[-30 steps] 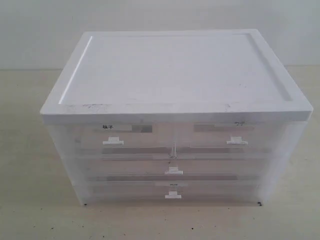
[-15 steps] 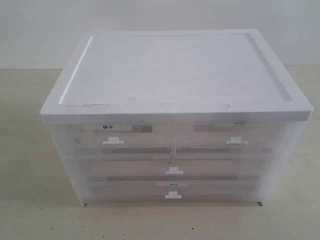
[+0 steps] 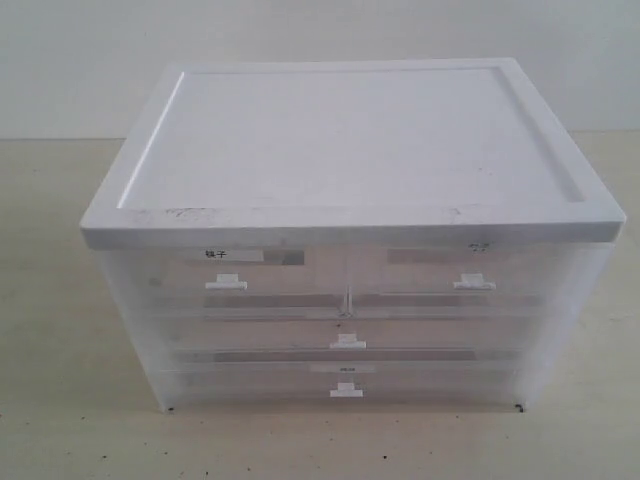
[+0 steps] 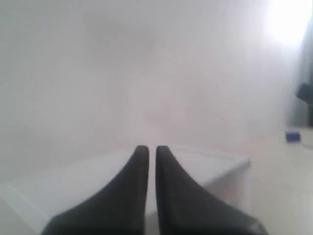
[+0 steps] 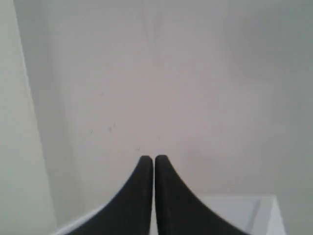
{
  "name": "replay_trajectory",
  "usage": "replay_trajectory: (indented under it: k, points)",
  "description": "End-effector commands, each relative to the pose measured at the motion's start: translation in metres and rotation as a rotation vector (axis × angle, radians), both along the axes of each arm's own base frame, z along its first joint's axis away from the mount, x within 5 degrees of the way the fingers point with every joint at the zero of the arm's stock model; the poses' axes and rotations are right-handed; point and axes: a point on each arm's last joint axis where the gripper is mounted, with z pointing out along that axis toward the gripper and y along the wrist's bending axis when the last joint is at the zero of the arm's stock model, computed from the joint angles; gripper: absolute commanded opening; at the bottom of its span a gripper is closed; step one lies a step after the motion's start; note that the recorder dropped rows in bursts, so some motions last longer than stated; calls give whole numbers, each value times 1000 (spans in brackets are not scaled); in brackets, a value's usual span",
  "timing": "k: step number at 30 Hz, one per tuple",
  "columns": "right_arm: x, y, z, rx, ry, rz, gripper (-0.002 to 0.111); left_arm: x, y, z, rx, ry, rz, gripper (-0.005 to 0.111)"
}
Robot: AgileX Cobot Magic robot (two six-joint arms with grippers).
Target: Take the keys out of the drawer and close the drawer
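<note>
A boxy storage cabinet (image 3: 350,330) of frosted, see-through plastic sits on a pale beige tabletop (image 3: 60,300), capped by a smooth white lid (image 3: 350,140) with a raised rim. Its front faces the exterior camera. Two half-width drawers run along the top row, each with a small white tab. Under them lies the drawer (image 3: 250,338), full width, its long axis running side to side, with its own white tab handle (image 3: 347,342) at the centre. It is pushed in flush with the frame. The lowest drawer (image 3: 250,385) sits below it.

The keys cannot be made out through the cloudy plastic (only blurred brownish bands show).

Neither arm appears in the exterior view. Each wrist camera shows smooth black tapered fingers aimed at a blank pale wall. The left gripper (image 4: 147,149) is pinched together with only a hairline slit and grips nothing. The right gripper (image 5: 154,159) is likewise closed and empty.
</note>
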Motion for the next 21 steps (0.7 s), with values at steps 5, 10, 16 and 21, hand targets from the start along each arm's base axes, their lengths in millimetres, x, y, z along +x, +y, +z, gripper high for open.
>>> replay_trajectory:
  k: [5, 10, 16, 21]
  points:
    - [36, 27, -19, -258, 247, 290, 0, 26, -16, -34, 255, 140, -249, 4]
    - [59, 32, -36, -318, 339, 363, 0, 44, -17, -52, 257, 184, -269, 4]
    - [75, 33, -52, -367, 410, 384, 0, 62, -36, -86, 398, 223, -360, 4]
    - [78, 32, -55, -384, 417, 377, 0, 69, -70, -118, 584, 101, -423, 5]
